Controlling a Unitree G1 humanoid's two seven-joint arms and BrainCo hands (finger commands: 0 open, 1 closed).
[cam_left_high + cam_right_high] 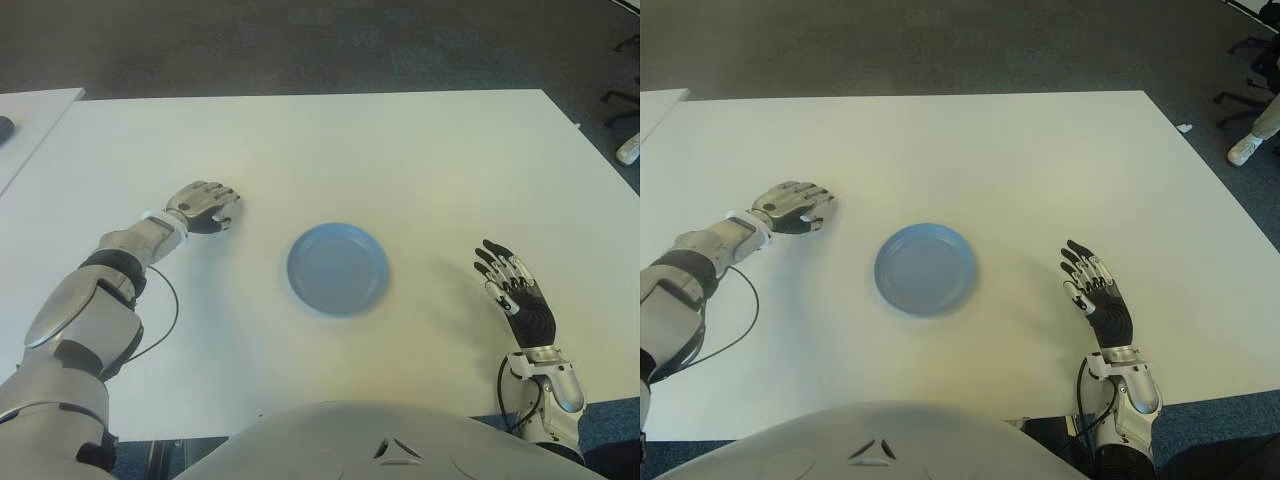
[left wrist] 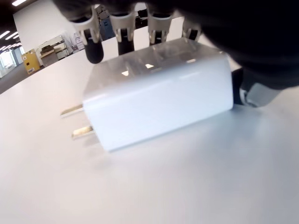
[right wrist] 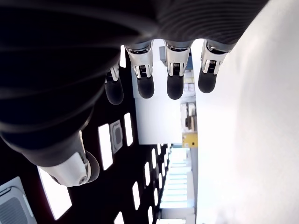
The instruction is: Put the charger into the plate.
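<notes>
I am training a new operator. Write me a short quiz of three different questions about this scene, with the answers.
1. True or false: the charger already lies in the plate.
2. Which hand covers the charger? A) left hand B) right hand
3. Fill in: the plate holds ____.

Key:
1. False; it lies on the table, under the left hand, left of the plate.
2. A; the right hand is open, right of the plate.
3. Nothing.
</notes>
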